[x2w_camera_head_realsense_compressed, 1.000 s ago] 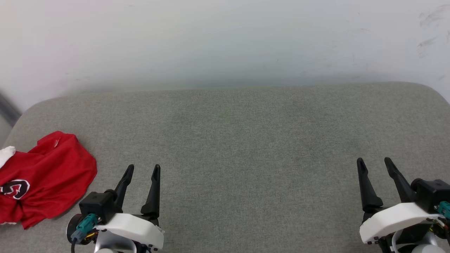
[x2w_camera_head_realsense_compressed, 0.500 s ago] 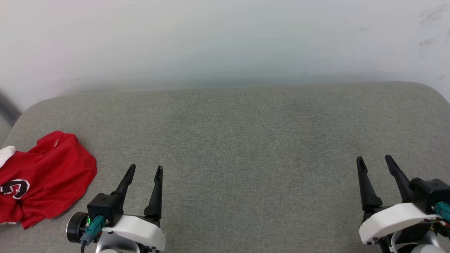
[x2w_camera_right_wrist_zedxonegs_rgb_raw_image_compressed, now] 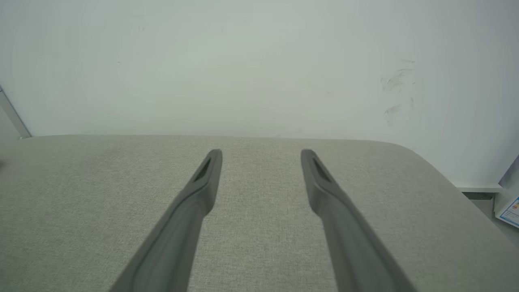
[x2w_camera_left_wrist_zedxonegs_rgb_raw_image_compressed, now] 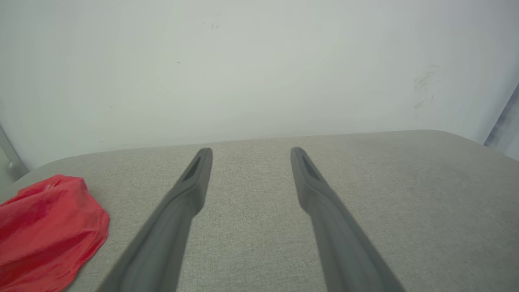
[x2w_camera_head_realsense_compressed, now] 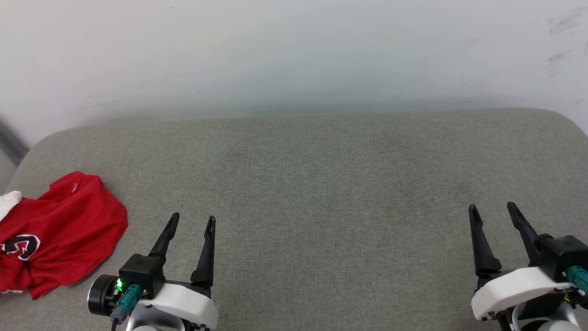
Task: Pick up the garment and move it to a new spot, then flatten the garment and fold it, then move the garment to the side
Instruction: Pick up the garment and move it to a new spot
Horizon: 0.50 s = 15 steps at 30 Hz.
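Nearest in the head view, the left gripper (x2w_camera_head_realsense_compressed: 193,217) sits at the lower left. Its two dark fingers are spread apart with nothing between them, and a small green light (x2w_camera_head_realsense_compressed: 119,285) glows on its black wrist block. The right gripper (x2w_camera_head_realsense_compressed: 491,206) at the lower right is parted just as wide and also holds nothing; its white housing is cut off by the bottom and right edges. Both hover over bare grey fabric, as each wrist view confirms (x2w_camera_left_wrist_zedxonegs_rgb_raw_image_compressed: 249,150) (x2w_camera_right_wrist_zedxonegs_rgb_raw_image_compressed: 261,151).

To the left of the left gripper, apart from it, the garment (x2w_camera_head_realsense_compressed: 64,230) lies crumpled near the left end of the padded surface (x2w_camera_head_realsense_compressed: 321,184). The frame edge slices it off. Only a fragment of black, white-edged print and a scrap of white cloth show, too bunched to read. The left wrist view catches just its red hump (x2w_camera_left_wrist_zedxonegs_rgb_raw_image_compressed: 44,227).

Beyond the surface's rounded far edge stands a pale wall (x2w_camera_head_realsense_compressed: 294,55) with faint scuffs at the upper right.
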Motion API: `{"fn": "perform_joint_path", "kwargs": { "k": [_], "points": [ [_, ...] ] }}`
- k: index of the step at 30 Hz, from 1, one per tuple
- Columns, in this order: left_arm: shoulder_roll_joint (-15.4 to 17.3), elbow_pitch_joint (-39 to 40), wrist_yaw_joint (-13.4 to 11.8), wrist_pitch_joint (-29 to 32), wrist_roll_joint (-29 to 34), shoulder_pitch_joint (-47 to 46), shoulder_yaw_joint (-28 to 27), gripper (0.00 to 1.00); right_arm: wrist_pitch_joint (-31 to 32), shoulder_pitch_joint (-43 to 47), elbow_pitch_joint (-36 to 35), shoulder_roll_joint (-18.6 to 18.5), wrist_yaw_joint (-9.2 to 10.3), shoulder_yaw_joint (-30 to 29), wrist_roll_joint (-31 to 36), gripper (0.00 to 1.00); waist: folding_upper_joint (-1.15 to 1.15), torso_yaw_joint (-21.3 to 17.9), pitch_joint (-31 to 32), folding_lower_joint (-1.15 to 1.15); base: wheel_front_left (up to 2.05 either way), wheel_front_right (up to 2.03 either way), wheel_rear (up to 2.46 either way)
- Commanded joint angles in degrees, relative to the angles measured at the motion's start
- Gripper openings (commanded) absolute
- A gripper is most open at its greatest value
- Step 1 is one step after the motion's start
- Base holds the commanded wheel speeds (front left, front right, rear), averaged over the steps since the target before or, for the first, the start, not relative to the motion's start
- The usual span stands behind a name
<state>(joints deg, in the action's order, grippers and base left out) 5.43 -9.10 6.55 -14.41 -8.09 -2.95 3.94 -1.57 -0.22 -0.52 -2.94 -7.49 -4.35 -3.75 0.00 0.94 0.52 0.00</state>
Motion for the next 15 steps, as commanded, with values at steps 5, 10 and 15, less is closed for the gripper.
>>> {"fn": "perform_joint_path", "kwargs": {
  "k": [5,10,15],
  "points": [
    [-0.3,0.0,0.4,-0.9,1.9,-0.3,0.2,1.00,-0.7,-0.3,-0.3,0.1,0.00,0.0,2.2,1.00,0.00,0.4,0.1,0.00,0.00,0.00,0.00],
    [-0.7,-0.5,0.5,-0.9,0.8,-0.8,-0.1,1.00,-0.8,-0.1,-0.8,0.1,0.00,0.2,1.7,1.00,0.00,2.2,0.2,0.00,0.00,0.00,0.00],
    [-1.2,-0.8,0.7,-0.8,0.0,-1.4,-0.9,1.00,-0.4,-0.4,-1.5,0.1,0.00,1.1,1.7,1.00,0.00,5.4,0.2,0.00,0.00,0.00,0.00]
  ]
}}
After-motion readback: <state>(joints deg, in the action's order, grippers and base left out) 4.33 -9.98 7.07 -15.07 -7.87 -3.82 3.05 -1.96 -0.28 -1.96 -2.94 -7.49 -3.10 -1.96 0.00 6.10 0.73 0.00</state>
